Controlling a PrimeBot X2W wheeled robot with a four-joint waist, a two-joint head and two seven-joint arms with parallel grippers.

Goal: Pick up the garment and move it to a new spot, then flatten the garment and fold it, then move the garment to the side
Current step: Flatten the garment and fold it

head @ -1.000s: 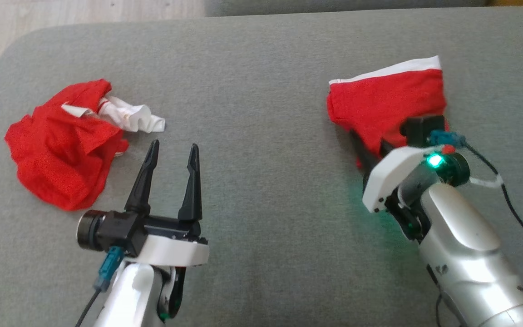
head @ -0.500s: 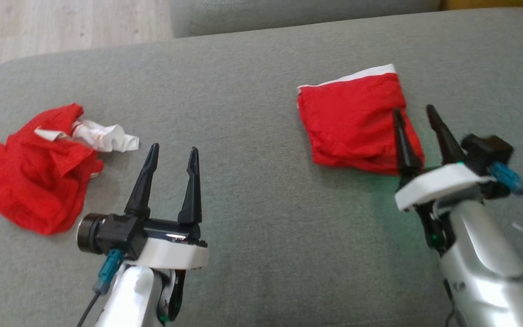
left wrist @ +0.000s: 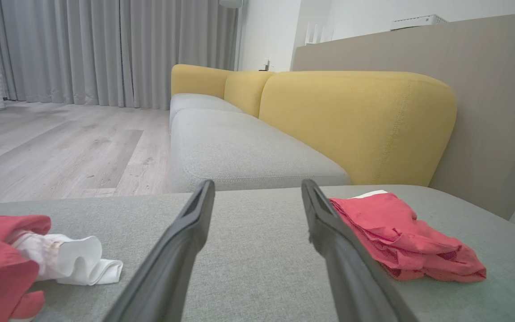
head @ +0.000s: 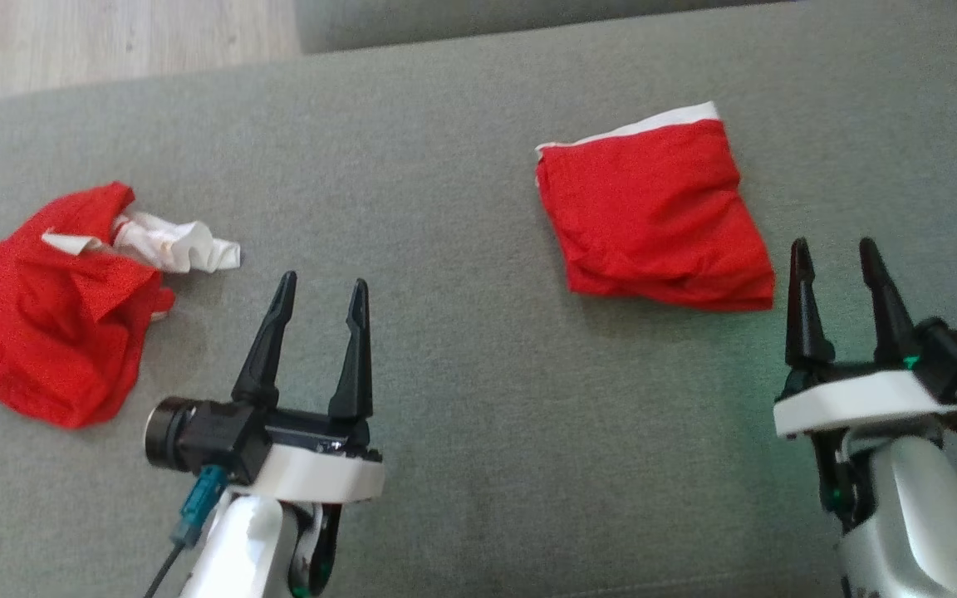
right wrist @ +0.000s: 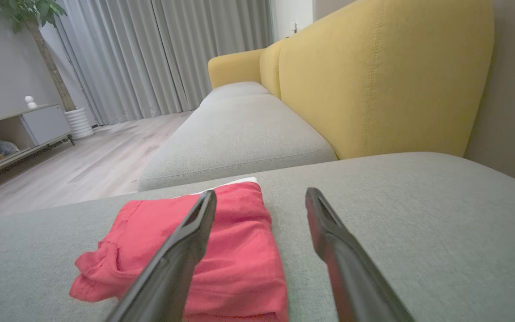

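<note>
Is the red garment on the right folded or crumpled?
Folded. The red garment lies as a flat, roughly square packet, with stacked layers showing along one edge in the left wrist view.

Fingers spread wide on both sides, nothing gripped.
Left gripper point(head: 322, 284) sits at lower left of the head view, pointing up, empty; right gripper point(head: 832, 246) mirrors it at lower right, empty.

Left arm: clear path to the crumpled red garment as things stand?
Probably yes. The left pincer is open, the crumpled red garment lies to its left on the grey cushion, with nothing between them.
</note>
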